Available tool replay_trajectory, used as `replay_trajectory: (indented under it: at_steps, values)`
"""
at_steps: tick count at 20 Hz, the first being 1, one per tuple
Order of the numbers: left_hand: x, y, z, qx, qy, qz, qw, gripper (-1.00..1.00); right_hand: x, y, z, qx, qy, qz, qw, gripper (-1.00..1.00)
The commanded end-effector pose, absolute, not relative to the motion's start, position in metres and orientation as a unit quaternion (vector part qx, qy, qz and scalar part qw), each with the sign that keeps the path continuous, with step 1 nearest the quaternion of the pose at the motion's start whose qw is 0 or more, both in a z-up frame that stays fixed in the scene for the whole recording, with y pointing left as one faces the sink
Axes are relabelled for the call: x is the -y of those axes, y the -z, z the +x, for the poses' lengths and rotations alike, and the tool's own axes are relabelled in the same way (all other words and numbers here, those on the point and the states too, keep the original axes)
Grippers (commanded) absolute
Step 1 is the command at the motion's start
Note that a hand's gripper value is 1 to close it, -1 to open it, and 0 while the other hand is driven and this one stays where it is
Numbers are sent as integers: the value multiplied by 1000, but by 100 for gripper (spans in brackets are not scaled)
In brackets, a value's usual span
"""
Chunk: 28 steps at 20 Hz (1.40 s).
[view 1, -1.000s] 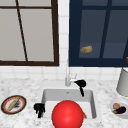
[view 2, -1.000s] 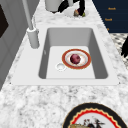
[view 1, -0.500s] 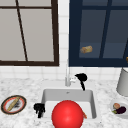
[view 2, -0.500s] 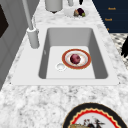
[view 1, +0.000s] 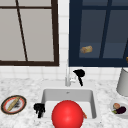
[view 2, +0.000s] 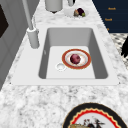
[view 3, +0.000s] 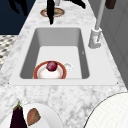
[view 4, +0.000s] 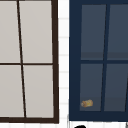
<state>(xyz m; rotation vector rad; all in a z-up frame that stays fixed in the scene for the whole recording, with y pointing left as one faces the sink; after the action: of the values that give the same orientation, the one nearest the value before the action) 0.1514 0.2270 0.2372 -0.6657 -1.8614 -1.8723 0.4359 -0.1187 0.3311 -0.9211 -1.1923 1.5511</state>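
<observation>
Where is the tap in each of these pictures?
Front view: the tap stands in the middle, just behind the sink.
Left side view: the tap is at the upper left, left of the sink.
Right side view: the tap is at the upper right, right of the sink.
Upper view: perhaps its tip at the bottom edge; too small to tell.
Shared landmark: the sink.

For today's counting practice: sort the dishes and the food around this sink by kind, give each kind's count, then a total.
Plates: 3 — in the sink, on the left counter, on the right counter.
Round dark-red fruit: 1.
Eggplant: 1.
Brown vegetable beside it: 1.
Total: 6.
</observation>
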Motion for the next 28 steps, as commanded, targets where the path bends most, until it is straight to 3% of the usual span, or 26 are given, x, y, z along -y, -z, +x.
replay_trajectory:
  at_steps: [1,14,26,27,28]
  values:
    - [-227,-237,151,669,673,-239,208,0,119,-325,459,462,-651,-348,491,-100]
    - [-227,-237,151,669,673,-239,208,0,92,-287,521,368,-699,-319,524,-100]
    - [-227,-237,151,669,673,-239,208,0,93,-263,578,305,-727,-227,571,-100]
    - [-227,-237,151,669,673,-239,208,0,93,-261,580,303,-728,-222,573,100]
    - [-227,-237,151,669,673,-239,208,0,94,-260,582,307,-732,-226,565,100]
